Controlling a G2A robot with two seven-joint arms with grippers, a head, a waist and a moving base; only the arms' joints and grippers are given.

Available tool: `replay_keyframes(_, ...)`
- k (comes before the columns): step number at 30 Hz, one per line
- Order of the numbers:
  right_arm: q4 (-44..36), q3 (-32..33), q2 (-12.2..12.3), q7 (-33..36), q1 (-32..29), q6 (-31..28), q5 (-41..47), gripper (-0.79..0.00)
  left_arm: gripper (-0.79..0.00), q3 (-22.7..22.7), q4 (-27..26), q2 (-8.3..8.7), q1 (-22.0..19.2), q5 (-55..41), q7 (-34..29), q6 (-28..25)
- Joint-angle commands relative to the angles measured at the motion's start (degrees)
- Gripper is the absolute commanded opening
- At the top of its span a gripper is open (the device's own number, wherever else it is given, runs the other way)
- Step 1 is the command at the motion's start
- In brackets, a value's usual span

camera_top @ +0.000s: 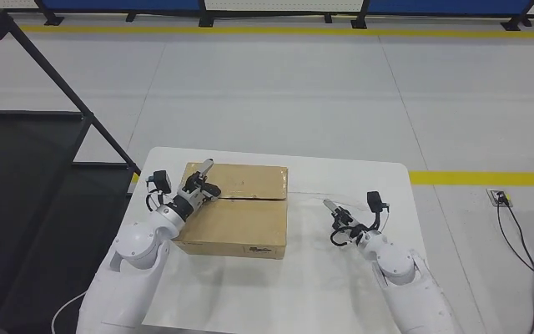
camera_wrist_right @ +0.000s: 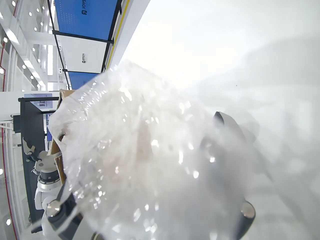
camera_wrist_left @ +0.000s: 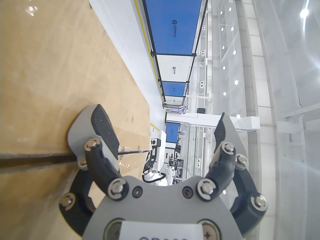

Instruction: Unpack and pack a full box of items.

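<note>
L gripper hanging open over cardboard box seam, R gripper sitting right of box, clear film, maybe tape, covering it, grip can't tell.

White arms; grey claw, black ribbed pads, silver screws

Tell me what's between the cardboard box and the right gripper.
A clear film strip spans from the box to the right gripper, over bare table, in top and right wrist views.
</note>
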Motion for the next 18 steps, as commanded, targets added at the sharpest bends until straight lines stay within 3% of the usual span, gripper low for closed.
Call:
replay_keyframes(1,-0.88,0.52,0.24,1.90,-0.73,-1.27,1.02,0.000,0.000,0.11,0.00,-0.05,-0.09,0.05,0.03,0.09)
replay_keyframes(18,-6.04,7.33,3.53,17.50,-4.03,0.65,2.12,0.000,0.000,-0.08,0.37,-0.28,-0.10,-0.03,0.13,-0.22)
